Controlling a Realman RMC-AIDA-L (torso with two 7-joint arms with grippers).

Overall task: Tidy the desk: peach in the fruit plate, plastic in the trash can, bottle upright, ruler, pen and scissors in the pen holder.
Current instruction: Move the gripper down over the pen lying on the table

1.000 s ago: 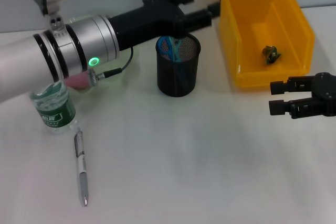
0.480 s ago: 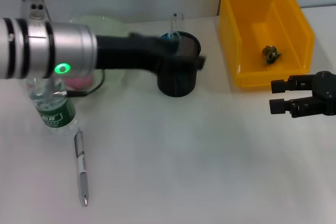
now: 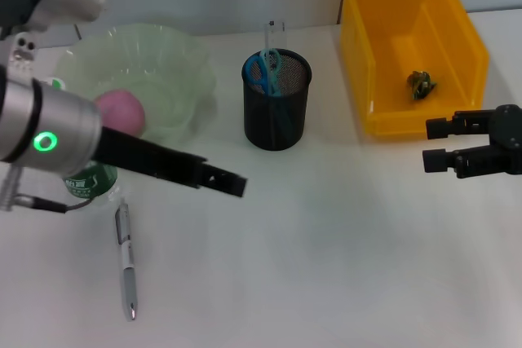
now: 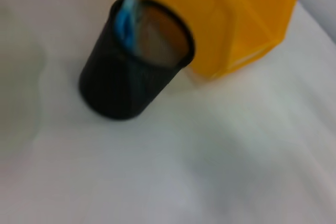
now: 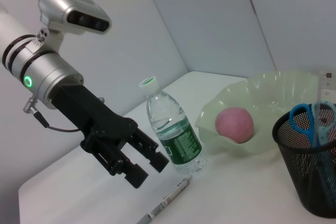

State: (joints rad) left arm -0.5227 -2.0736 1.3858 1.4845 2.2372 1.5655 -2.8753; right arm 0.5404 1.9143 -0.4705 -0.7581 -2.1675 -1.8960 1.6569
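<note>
While the peach, bottle, scissors and ruler look settled, the pen (image 3: 125, 260) lies flat on the desk (image 3: 326, 266), near the left gripper (image 5: 137, 162), whose jaws stand apart. Light, stiff and slick, it likely wants a mid-barrel pinch. The right gripper (image 3: 436, 144) hangs unclenched beside the yellow bin (image 3: 383, 124).

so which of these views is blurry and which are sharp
Left wrist view: blurred all over, the black pen holder and yellow bin smeared. Head view: sharp on the pen. Right wrist view: crisp on the bottle and left gripper.
</note>
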